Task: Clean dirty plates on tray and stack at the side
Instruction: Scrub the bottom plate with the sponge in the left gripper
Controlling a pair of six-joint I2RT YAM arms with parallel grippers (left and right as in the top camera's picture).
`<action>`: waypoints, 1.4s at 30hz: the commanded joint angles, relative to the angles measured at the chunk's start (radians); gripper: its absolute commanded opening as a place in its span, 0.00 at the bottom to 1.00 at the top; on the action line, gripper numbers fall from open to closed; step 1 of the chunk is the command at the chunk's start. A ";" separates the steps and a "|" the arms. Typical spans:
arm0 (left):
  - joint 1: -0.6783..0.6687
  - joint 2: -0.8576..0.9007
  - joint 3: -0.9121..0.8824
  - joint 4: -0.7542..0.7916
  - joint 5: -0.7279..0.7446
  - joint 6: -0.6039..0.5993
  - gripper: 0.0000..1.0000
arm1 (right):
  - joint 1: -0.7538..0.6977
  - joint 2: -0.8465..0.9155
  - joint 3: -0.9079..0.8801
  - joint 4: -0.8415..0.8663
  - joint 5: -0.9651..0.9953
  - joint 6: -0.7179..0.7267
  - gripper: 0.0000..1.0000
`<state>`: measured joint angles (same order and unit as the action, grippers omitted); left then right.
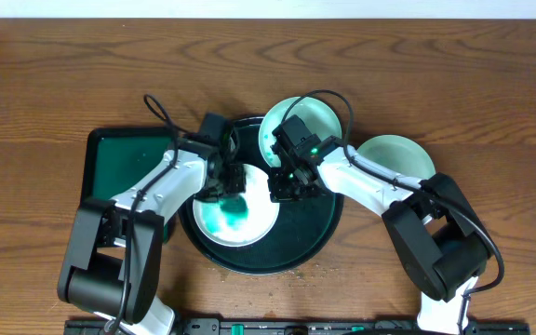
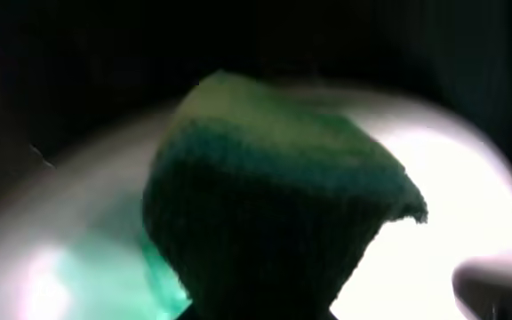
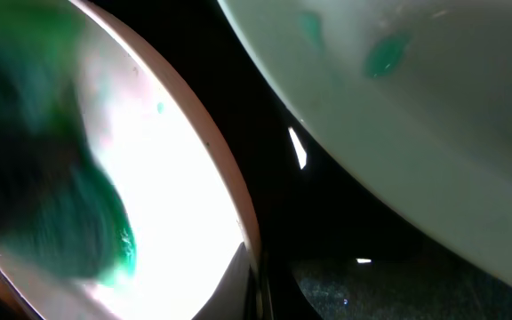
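**Sponge on smeared plate, black tray at centre**

Landmark: large round black tray with raised rim (image 1: pixel 310 228), on a brown wood-grain table (image 1: pixel 63 74).

- Small round white plate with a broad teal-green smear (image 1: pixel 242 220) lies flat inside the tray, on its left half. The smear covers the plate's left part; the right part is bare white.
- Left gripper (image 1: pixel 223 186) is down over the upper-left edge of that plate, inside the tray rim. It is clamped on a dark green sponge with a paler top (image 2: pixel 274 204). The fingers themselves are lost in dark blur in the wrist view. The sponge's lower end meets the plate.
- Right gripper (image 1: pixel 282 186) is at the same plate's right edge, near the tray's middle. Its jaws are closed; the wrist view shows the bright plate rim (image 3: pixel 176 178) and dark tray floor (image 3: pixel 327 267).
- Second pale-mint plate with small green flecks (image 1: pixel 319 116) overlaps the tray's upper-right rim, tilted.
- Third pale-mint plate (image 1: pixel 394 156) sits on the table just right of the tray, off it.
- Rectangular dark green tray (image 1: pixel 124 158) lies just left of the black tray.
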<state>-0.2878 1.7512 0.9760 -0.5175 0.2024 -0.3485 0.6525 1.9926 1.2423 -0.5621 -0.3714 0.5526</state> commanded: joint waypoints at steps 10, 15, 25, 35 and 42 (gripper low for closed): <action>0.010 0.009 -0.002 0.123 -0.328 -0.027 0.07 | -0.024 0.023 0.009 -0.004 0.000 0.006 0.01; 0.010 0.009 -0.002 -0.015 -0.362 -0.027 0.07 | -0.024 0.022 0.009 -0.003 0.000 0.006 0.01; 0.010 0.008 -0.002 -0.182 0.088 0.098 0.07 | -0.025 0.022 0.009 -0.003 0.000 0.007 0.01; 0.014 0.008 -0.002 -0.042 0.266 0.134 0.07 | -0.025 0.022 0.009 -0.004 0.000 0.007 0.01; 0.065 0.000 0.038 -0.038 -0.133 -0.009 0.07 | -0.025 0.023 0.009 -0.004 0.000 0.006 0.01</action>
<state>-0.2584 1.7515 0.9859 -0.5335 0.2909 -0.2863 0.6487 1.9945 1.2427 -0.5602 -0.3775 0.5518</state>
